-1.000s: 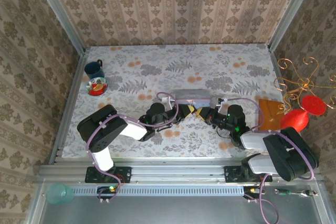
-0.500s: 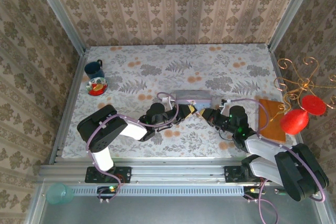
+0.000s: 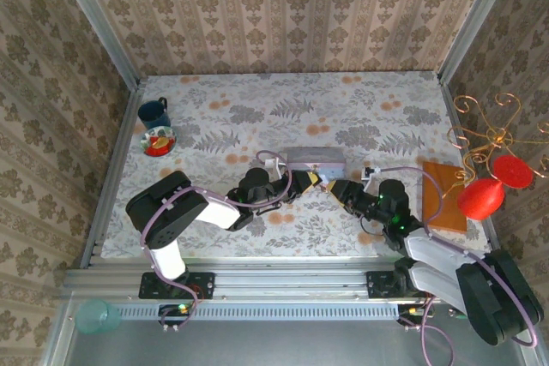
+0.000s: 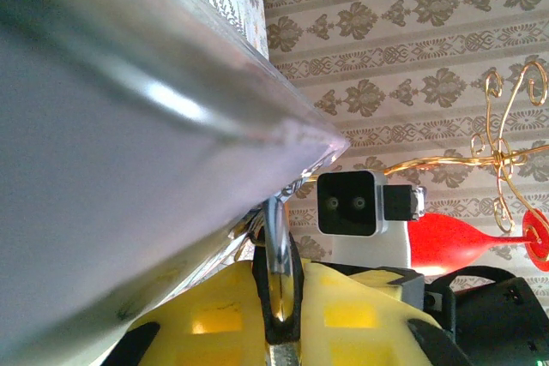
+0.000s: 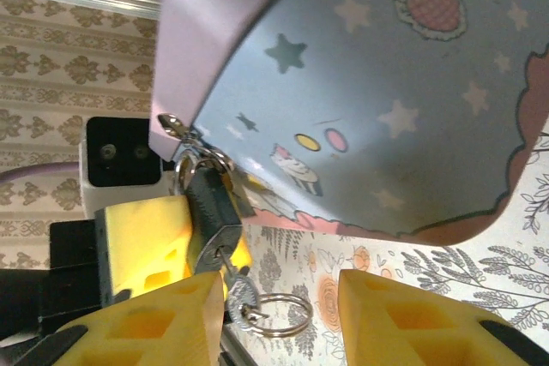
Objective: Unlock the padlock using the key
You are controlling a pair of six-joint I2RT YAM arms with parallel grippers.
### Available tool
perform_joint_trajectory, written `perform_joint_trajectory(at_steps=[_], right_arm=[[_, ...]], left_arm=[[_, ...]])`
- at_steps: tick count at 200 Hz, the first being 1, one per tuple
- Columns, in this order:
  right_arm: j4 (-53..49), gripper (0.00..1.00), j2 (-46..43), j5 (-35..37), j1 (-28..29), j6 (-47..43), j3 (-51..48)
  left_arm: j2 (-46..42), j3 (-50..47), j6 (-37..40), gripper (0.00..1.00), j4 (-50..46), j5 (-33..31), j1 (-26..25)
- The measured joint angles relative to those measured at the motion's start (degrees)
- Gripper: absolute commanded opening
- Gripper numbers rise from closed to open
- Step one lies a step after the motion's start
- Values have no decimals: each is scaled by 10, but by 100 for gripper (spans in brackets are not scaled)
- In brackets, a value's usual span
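The padlock (image 5: 210, 203), small and dark, hangs from the hasp at a corner of the pale blue cartoon tin (image 5: 386, 83). The key (image 5: 233, 287) sticks out of its keyhole, with a wire ring (image 5: 276, 313) dangling from it. My right gripper (image 5: 274, 319) stands open just below the key, one yellow finger on each side, touching nothing. My left gripper (image 4: 281, 297) is shut on the padlock (image 4: 279, 263), seen edge-on under the tin (image 4: 103, 126). From above, both grippers (image 3: 310, 181) (image 3: 337, 188) meet at the front of the tin (image 3: 315, 159).
A blue mug (image 3: 154, 112) and a small bowl (image 3: 159, 141) stand at the far left. An orange-brown board (image 3: 442, 195), a red ornament (image 3: 480, 197) and a gold wire stand (image 3: 493, 130) sit at the right edge. A green cup (image 3: 96, 316) lies off the table, front left.
My right gripper has opened, let go of the key and drawn back slightly to the right. The key stays in the padlock. The left arm has not moved.
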Motion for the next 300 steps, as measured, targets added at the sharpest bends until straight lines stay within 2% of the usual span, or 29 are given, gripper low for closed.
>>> perform_joint_trajectory(at_steps=[33,77,158,300], right_arm=[[0,41,-5,-1,0,7,0],[11,35,17,-3,16,19,0],[21,18,24,-2,33,24,2],[21,8,51,-5,34,24,20]], left_arm=[[0,0,0,2,0,0,0],[0,0,0,2,2,0,0],[0,0,0,2,4,2,3],[-4,4,28,2,-31,-1,-2]])
